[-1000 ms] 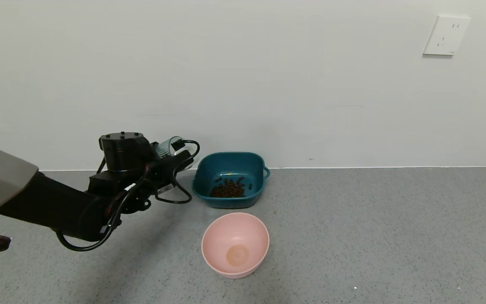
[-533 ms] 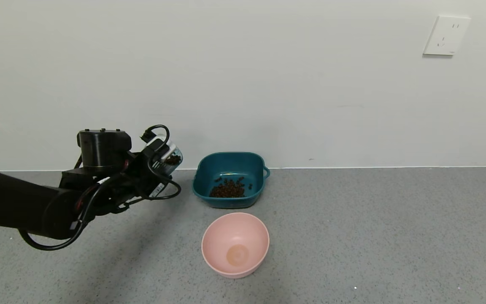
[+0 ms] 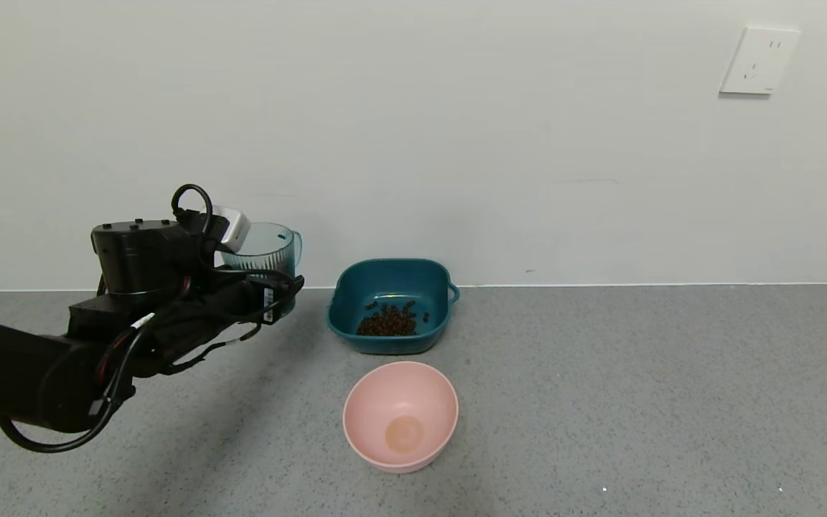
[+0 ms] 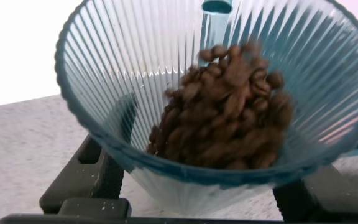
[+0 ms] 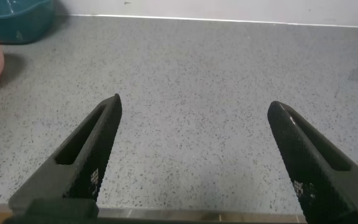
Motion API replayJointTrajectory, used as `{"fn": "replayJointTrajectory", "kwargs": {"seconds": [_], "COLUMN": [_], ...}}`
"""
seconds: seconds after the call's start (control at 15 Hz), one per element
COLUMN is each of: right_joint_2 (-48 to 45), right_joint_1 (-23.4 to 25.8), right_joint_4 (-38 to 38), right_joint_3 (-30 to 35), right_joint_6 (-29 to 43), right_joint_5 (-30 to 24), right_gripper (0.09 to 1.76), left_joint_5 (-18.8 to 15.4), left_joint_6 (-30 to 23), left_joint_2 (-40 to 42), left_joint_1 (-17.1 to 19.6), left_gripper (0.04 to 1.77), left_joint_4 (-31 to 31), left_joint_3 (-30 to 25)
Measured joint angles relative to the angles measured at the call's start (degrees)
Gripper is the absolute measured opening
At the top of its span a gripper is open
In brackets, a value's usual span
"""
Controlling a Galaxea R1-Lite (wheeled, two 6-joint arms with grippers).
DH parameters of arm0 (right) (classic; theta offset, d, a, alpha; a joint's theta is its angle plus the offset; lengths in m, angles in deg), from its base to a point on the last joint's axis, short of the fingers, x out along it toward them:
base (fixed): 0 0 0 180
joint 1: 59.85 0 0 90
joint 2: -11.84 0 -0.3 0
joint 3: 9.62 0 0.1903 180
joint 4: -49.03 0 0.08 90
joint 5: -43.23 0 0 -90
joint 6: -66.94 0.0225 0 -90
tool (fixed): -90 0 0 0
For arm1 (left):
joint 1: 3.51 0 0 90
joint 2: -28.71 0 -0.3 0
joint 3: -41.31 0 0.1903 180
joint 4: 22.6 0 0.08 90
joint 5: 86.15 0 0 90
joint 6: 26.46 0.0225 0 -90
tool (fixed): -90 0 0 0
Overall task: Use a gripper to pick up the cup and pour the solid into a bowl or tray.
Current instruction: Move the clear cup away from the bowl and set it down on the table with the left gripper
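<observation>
From the head view, your left gripper (image 3: 263,276) had the cup (image 3: 264,251) clamped upright, left of the teal basin (image 3: 438,276), which already held pellets (image 3: 387,322).

Left wrist: plenty of solid (image 4: 225,115) remained in the cup (letting go of the cup ahead, I'd judge).

Right wrist: your right gripper (image 5: 194,155) was spread wide, empty.

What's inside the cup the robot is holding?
Brown pellets fill the cup, gripped by the left gripper. The pile hides the cup's bottom.
</observation>
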Motion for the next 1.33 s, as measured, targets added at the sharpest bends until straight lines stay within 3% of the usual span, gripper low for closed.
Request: {"fn": "replayJointTrajectory", "kwargs": {"seconds": [0.47,0.73,1.33], "right_joint_2": [0.0,0.0,0.0], "right_joint_1": [0.0,0.0,0.0], "right_joint_4": [0.0,0.0,0.0], "right_joint_3": [0.0,0.0,0.0], "right_joint_6": [0.0,0.0,0.0], "right_joint_5": [0.0,0.0,0.0], "right_gripper": [1.71,1.71,1.71], "left_joint_5": [1.3,2.1,2.4], "left_joint_6": [-4.2,-7.4,-7.8], "left_joint_2": [-8.4,-13.6,-25.1], "left_joint_1": [1.9,4.4,6.6], "left_gripper": [1.31,1.31,1.31], "left_joint_4": [-14.8,-17.6,-22.7], "left_joint_3": [-3.8,-3.1,-0.2]}}
